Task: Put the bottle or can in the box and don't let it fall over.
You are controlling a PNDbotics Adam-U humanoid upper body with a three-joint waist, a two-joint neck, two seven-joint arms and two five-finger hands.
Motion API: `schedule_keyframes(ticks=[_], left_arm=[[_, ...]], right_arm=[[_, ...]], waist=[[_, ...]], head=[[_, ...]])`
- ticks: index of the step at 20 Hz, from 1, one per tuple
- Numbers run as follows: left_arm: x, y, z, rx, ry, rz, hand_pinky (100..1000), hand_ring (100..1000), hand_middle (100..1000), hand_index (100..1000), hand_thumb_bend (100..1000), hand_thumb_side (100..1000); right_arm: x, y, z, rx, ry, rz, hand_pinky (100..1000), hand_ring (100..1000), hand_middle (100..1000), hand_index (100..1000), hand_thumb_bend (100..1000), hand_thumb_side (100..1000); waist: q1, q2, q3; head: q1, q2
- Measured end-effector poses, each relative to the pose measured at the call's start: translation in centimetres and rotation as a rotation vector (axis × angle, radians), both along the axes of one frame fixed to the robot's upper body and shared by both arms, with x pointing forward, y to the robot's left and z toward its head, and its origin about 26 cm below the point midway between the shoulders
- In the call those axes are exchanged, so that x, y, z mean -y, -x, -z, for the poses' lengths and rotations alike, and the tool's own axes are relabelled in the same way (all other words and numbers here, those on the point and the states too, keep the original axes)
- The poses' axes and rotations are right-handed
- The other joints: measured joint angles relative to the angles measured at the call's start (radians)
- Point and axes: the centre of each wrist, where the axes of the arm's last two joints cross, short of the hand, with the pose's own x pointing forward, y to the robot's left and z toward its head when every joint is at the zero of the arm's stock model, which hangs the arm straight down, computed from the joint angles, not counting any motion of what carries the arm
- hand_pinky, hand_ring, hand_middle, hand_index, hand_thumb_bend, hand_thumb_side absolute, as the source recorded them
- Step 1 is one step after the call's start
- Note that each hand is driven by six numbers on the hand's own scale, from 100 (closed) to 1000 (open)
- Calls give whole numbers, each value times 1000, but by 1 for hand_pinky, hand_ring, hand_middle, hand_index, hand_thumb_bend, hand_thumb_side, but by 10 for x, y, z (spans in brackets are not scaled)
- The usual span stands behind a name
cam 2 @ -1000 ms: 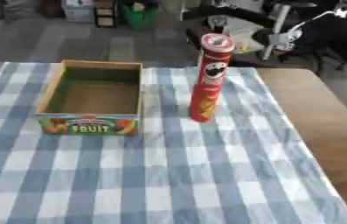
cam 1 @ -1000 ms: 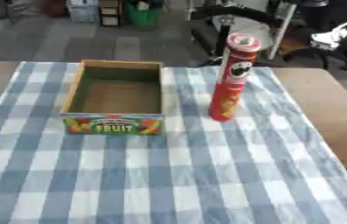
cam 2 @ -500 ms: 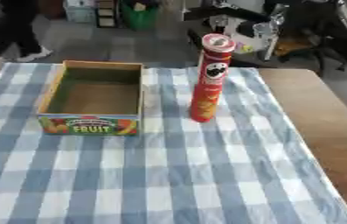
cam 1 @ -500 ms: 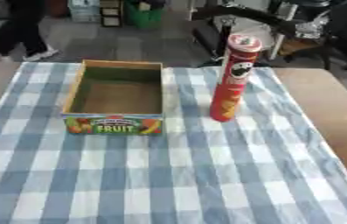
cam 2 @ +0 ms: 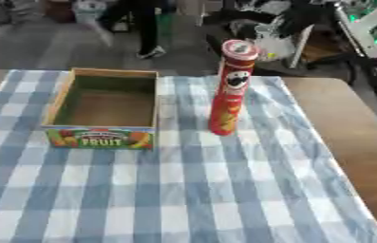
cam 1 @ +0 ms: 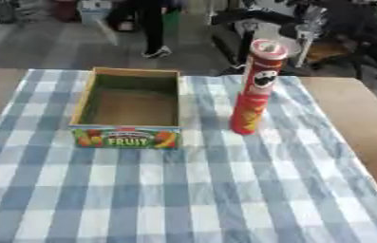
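Checked cloth (cam 1: 183,190): can (cam 1: 255,88), box (cam 1: 129,110) unmoved.

The word "FRUIT" stands in yellow letters on the front panel of the cardboard box (cam 1: 128,137), while the print on the red can (cam 1: 254,90) cannot be read.

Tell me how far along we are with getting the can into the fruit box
Nothing looks done yet. The red can stands upright on the checked tablecloth, to the right of the fruit box and apart from it; the box is open and holds nothing. Nothing is in hand: the right robot hand shows at the upper right, empty. All of it is left: reaching the can, lifting it, and setting it upright inside the box.
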Motion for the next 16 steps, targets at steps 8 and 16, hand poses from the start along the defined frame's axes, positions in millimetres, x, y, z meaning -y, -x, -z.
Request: schedule_keyframes(ticks=[8, 16], left_arm=[[1, 0, 1, 1, 2, 6, 684, 528, 516, 685, 315, 452], [1, 0, 1, -2, 0, 10, 686, 529, 517, 686, 312, 455]], right_arm=[[2, -15, 16, -57, 66, 62, 931, 950, 964, 988, 358, 473], [4, -18, 21, -98, 119, 85, 933, 953, 967, 993, 350, 485]], waist=[[0, 4, 13], [0, 4, 14]], head=[[-2, -5], [-6, -5]])
